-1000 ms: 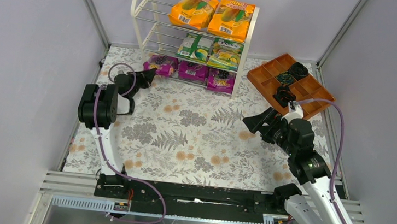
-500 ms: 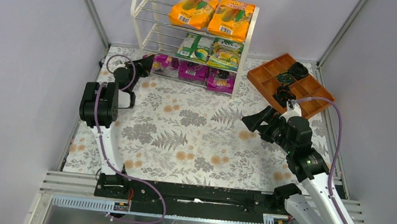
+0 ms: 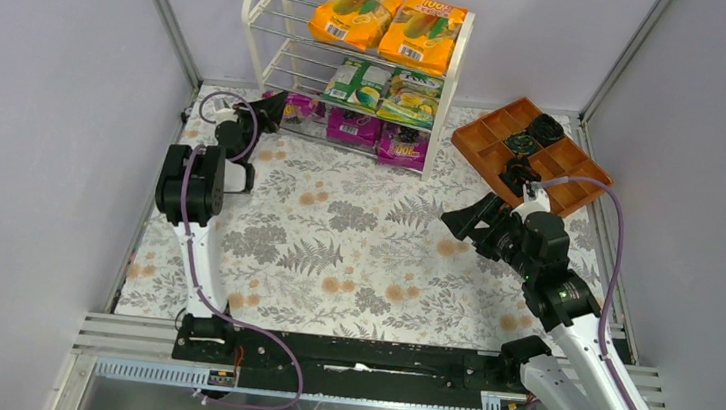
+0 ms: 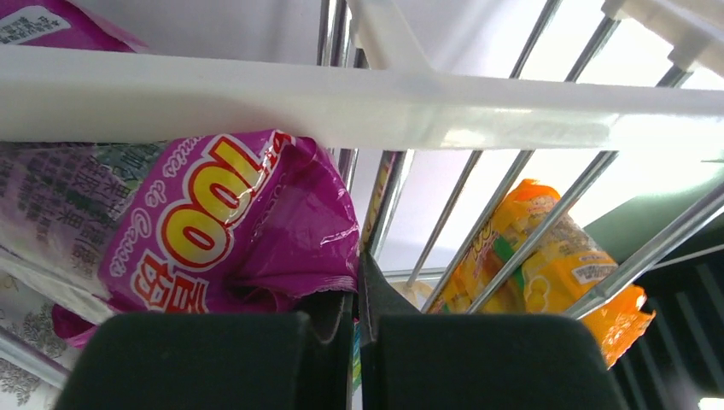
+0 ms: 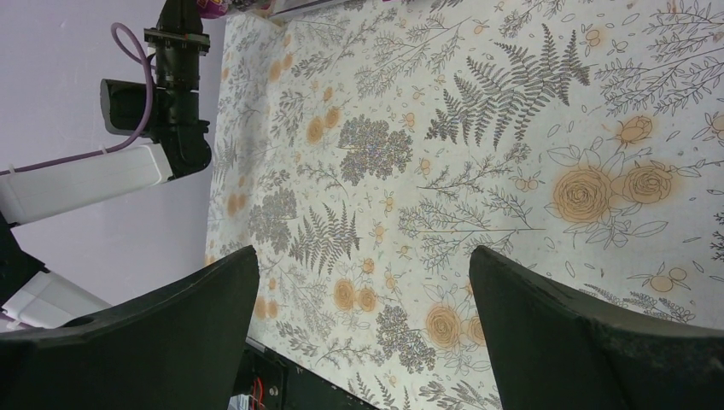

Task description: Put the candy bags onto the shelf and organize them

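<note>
The cream-white shelf (image 3: pixel 257 14) stands at the back. Two orange candy bags (image 3: pixel 354 15) lie on its top tier, two green-yellow bags (image 3: pixel 359 82) on the middle tier, and three purple bags on the bottom tier. My left gripper (image 3: pixel 273 108) is shut, with its tips against the leftmost purple bag (image 3: pixel 298 106) at the shelf's lower left. In the left wrist view that gripper (image 4: pixel 357 299) touches the purple bag (image 4: pixel 188 222) under the shelf frame (image 4: pixel 341 94). My right gripper (image 3: pixel 463 223) is open and empty over the floral cloth, as the right wrist view (image 5: pixel 363 325) also shows.
An orange compartmented tray (image 3: pixel 490 147) with small black round objects (image 3: pixel 547 129) lies at the back right, just behind the right arm. Grey walls close in the left, back and right. The left arm (image 5: pixel 175 94) shows at the top left of the right wrist view.
My left gripper has moved away from me toward the shelf's lower left, pushing the leftmost purple bag further in. The shelf has shifted slightly. The right arm has barely moved.
</note>
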